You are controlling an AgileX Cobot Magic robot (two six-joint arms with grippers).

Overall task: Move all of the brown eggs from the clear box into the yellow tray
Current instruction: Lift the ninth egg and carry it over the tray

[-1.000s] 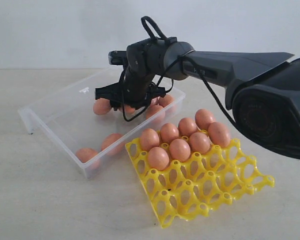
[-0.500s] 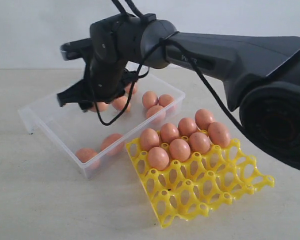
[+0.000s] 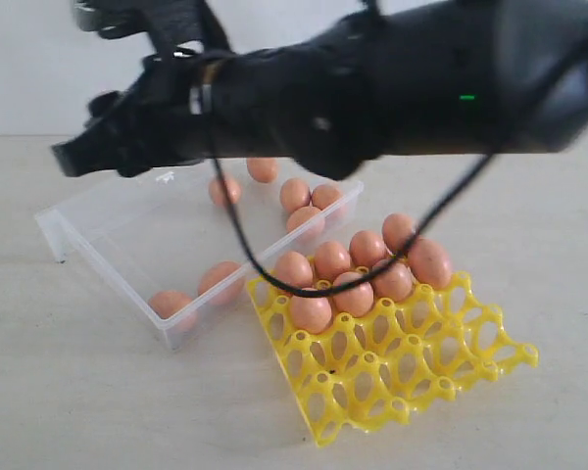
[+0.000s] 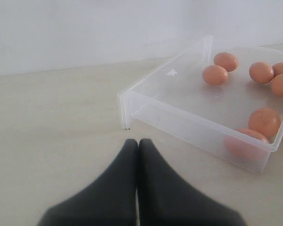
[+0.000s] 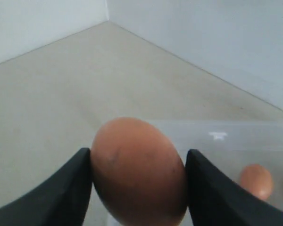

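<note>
My right gripper (image 5: pixel 138 175) is shut on a brown egg (image 5: pixel 139 172), with a black finger on each side of it. In the exterior view this gripper (image 3: pixel 73 155) hangs above the clear box's (image 3: pixel 98 266) left end, and the held egg is hidden there. Several brown eggs lie in the box, such as one at the back (image 3: pixel 225 189) and one at the front corner (image 3: pixel 170 303). Several more fill the far cups of the yellow tray (image 3: pixel 412 372), among them one in the nearer row (image 3: pixel 311 312). My left gripper (image 4: pixel 137 142) is shut and empty over the table beside the clear box (image 4: pixel 179 117).
The right arm (image 3: pixel 392 88) stretches wide and blurred across the top of the exterior view. The tray's near cups (image 3: pixel 372 392) are unfilled. A pale wall stands behind the table. An egg (image 5: pixel 256 181) shows in the box below the held egg.
My right gripper has risen out of the clear box and swung left and toward the camera with the egg. The left gripper was already shut and has not moved.
</note>
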